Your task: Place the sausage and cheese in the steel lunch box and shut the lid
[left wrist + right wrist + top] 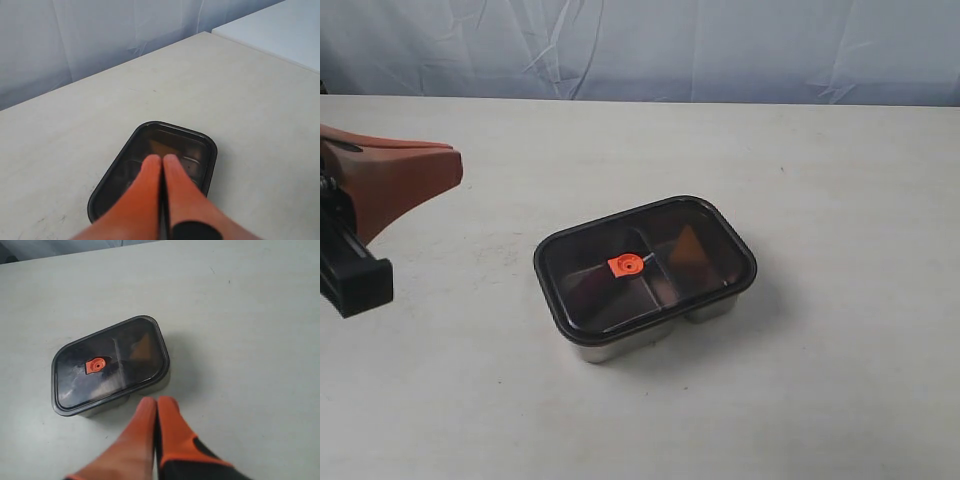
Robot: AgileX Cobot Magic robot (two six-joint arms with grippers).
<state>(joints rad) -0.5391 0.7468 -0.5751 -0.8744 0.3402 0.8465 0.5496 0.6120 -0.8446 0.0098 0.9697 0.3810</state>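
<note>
The steel lunch box (620, 346) stands mid-table with the dark tinted lid (578, 262) seated on it, its orange valve (625, 264) at the centre. Through the lid the yellow-orange cheese (688, 247) shows in the right compartment, also cheese (144, 347). The sausage is not clearly made out under the tint. My left gripper (456, 168) hovers shut and holding nothing, well to the left of the box; the left wrist view shows the left gripper (162, 159) above the lid (197, 145). The right gripper (156, 401) is shut, holding nothing, high above the table.
A pale tabletop (840, 200) surrounds the box on all sides. A wrinkled blue-white curtain (650, 45) hangs behind the table's far edge. A second white surface (280, 30) adjoins the table in the left wrist view.
</note>
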